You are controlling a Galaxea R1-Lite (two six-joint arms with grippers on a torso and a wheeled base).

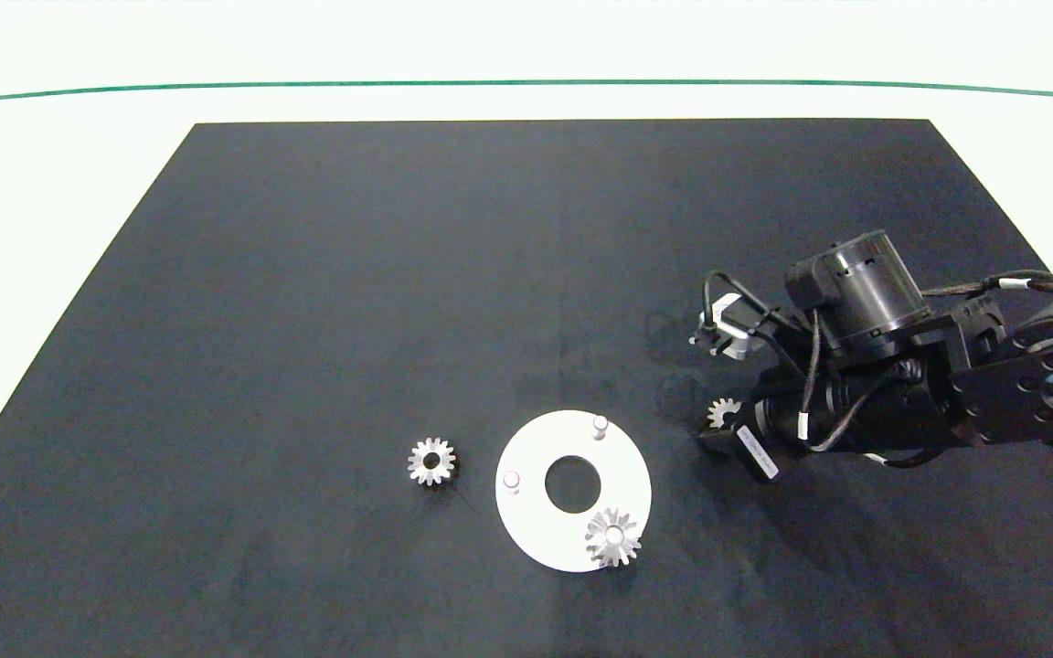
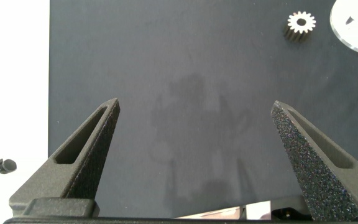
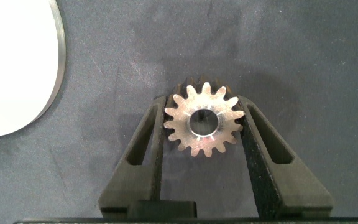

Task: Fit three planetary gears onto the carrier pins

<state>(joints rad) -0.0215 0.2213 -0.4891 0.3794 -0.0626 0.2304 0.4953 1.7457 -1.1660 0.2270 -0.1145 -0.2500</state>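
A: Where do your gears sit round the disc (image 1: 536, 530)?

B: One gear (image 1: 613, 537) on its five o'clock pin; another (image 1: 432, 461) at nine; a third (image 1: 723, 413) at two, between the right gripper (image 1: 717, 422) fingers.

Black right arm (image 1: 901, 366), cables, white labels

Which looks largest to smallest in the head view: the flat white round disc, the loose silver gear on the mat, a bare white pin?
1. Flat white round disc
2. Loose silver toothed metal gear on the black mat
3. Bare white cylindrical pin
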